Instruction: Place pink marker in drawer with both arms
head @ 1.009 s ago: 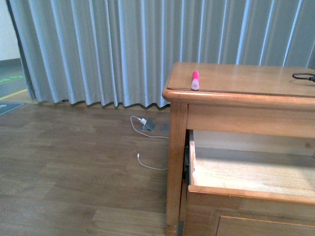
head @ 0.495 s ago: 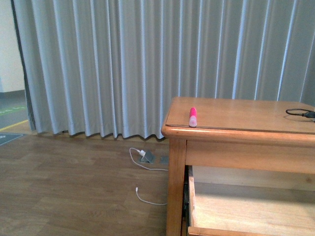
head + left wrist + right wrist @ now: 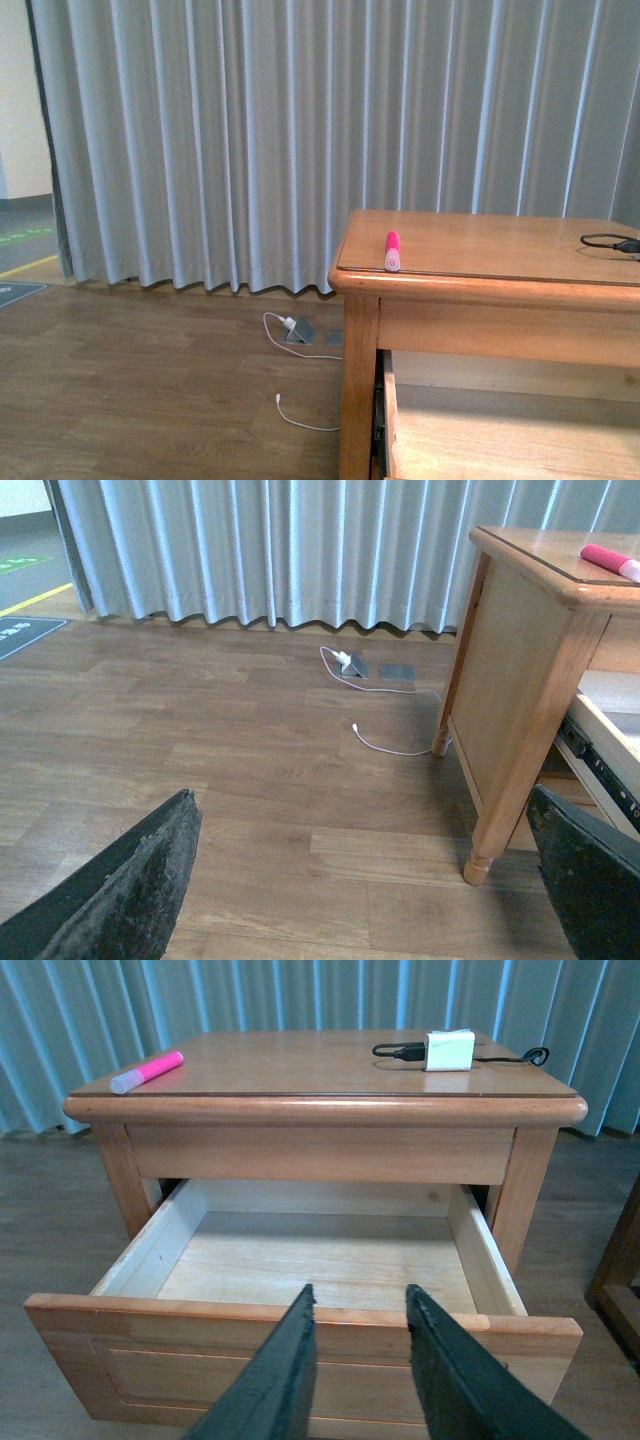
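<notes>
Pink marker [image 3: 392, 250] lower in view, dresser [image 3: 480, 245], curtain [image 3: 300, 140]

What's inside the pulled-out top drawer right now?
The honey-coloured wooden drawer shows only bare pale boards. Its front panel and the black fingers of the right gripper cover the nearest strip of floor. The short bright pink marker lies on the dresser top.

Matte black tapered right fingers [image 3: 280, 1380], left fingers [image 3: 140, 880] seemingly scuffed, dusty

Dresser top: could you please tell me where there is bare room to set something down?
The top is bare between the marker at its left edge and the charger with its cable. The open drawer is empty too. Nowhere is crowded.
</notes>
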